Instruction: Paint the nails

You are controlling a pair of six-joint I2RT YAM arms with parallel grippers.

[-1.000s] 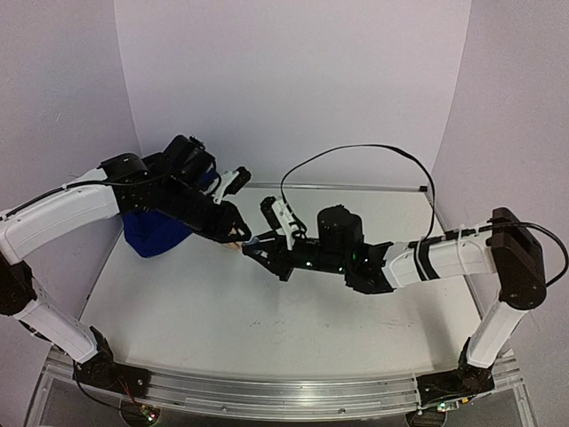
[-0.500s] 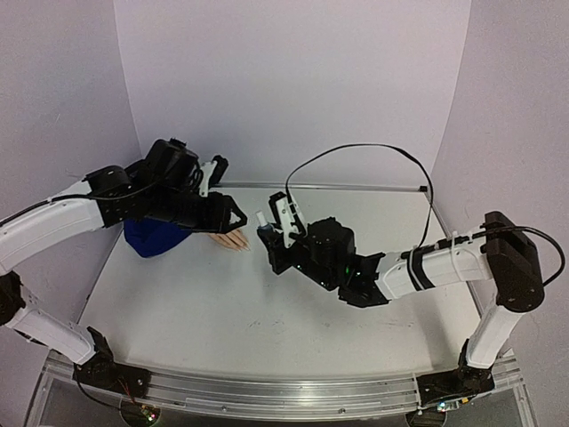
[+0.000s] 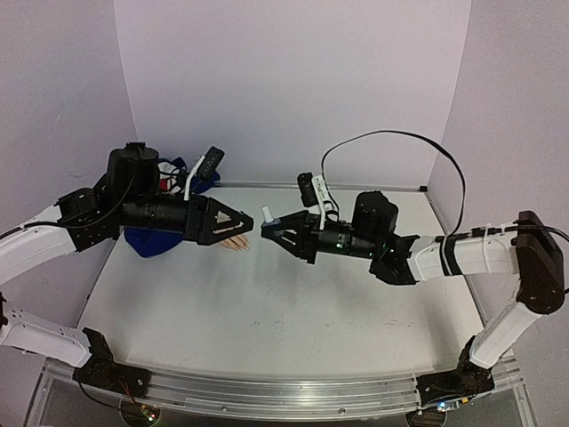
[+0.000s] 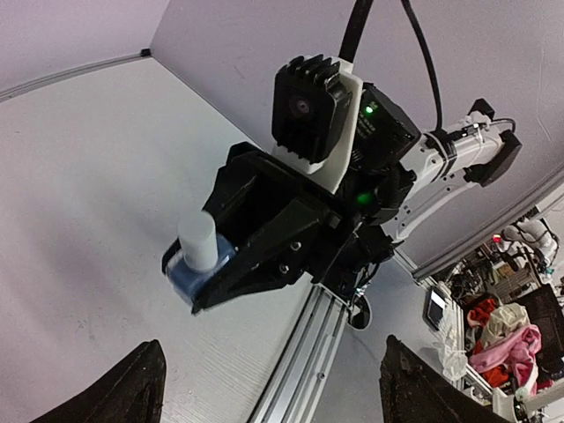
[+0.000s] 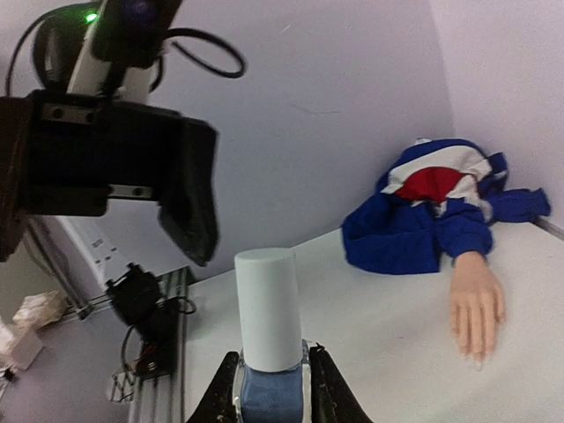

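Currently the right gripper is clamped on a small blue bottle, its fingers pressed to either side of the blue base at a narrow spread. The white cap is on and sticks out past the fingertips. The bottle is held off the table.

The left gripper is empty, and its fingers are spread wide. They touch nothing. It points at the right gripper, tips near the bottle cap but apart from it. In the left wrist view the bottle sits straight ahead between the spread fingers.

The mannequin hand lies flat on the table, palm down, coming out of a blue, red and white sleeve bunched at the far left by the wall. In the top view its long axis runs left to right, with the fingers pointing right and slightly toward the near edge. There it sits just below the left gripper's tips. The nails are at the fingertip ends, away from the sleeve, and are too small to tell painted from bare. Neither gripper touches the hand.
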